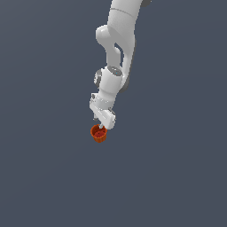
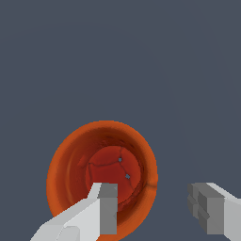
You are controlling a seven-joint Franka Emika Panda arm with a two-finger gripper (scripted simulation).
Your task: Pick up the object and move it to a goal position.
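Straddling the rim is the step in hand, judged from how the parts stand. At the exterior view's left of centre the cup (image 1: 99,133) sits upright on the grey floor (image 1: 44,177), mouth up, directly below the gripper (image 1: 101,126), which hangs from the arm (image 1: 119,40) descending from the upper edge. No goal marker is visible in either view. In the wrist view the cup (image 2: 70,160) shows its open mouth and darker base; one finger (image 2: 106,207) lies over the interior, the other finger (image 2: 212,207) stands well outside the wall, so the jaws are apart with one side of the rim between them. Contact with the cup cannot be confirmed. To do this well, lower until the pads overlap the wall, keep the wrist vertical, and close slowly; the tapered wall could slip or tip if pinched too near the lip. Lift only once the grip is firm.
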